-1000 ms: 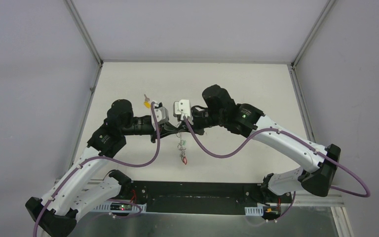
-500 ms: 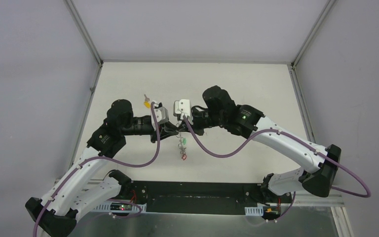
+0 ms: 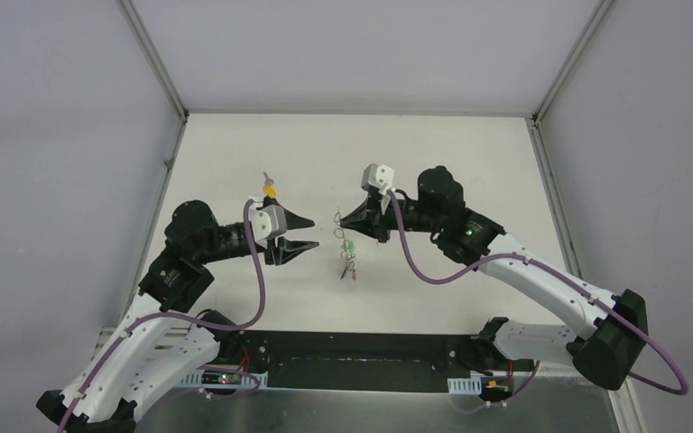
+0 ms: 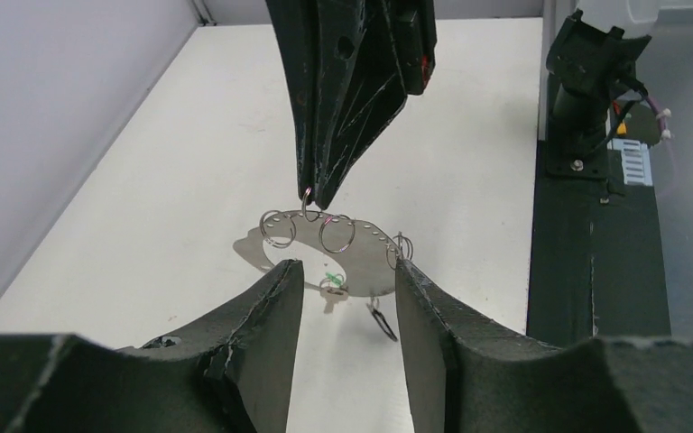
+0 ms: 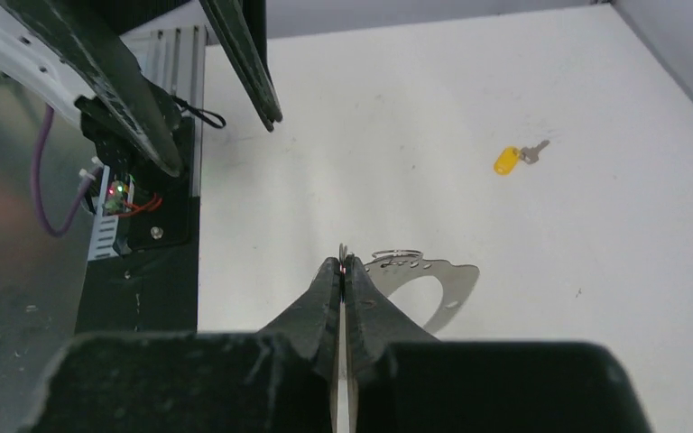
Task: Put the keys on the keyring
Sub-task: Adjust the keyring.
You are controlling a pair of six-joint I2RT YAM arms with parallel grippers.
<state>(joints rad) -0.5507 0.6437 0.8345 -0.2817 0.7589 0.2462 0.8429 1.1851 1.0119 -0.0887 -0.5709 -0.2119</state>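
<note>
R hand (image 5: 343,263) pinched shut on a ring of the silvery crescent metal keyring (image 4: 370,245), hung above white counter (image 5: 415,108); small green-tagged key (image 4: 331,281) apparently on it. L hand (image 3: 314,233) apart, empty. Yellow-tagged silver key (image 5: 507,161) lies on counter, not yet threaded.

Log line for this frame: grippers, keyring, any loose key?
right gripper: shut on keyring, lifted off table | left gripper: open, apart from keyring | green-tag key: hanging on keyring | yellow-tag key: loose on table
</note>
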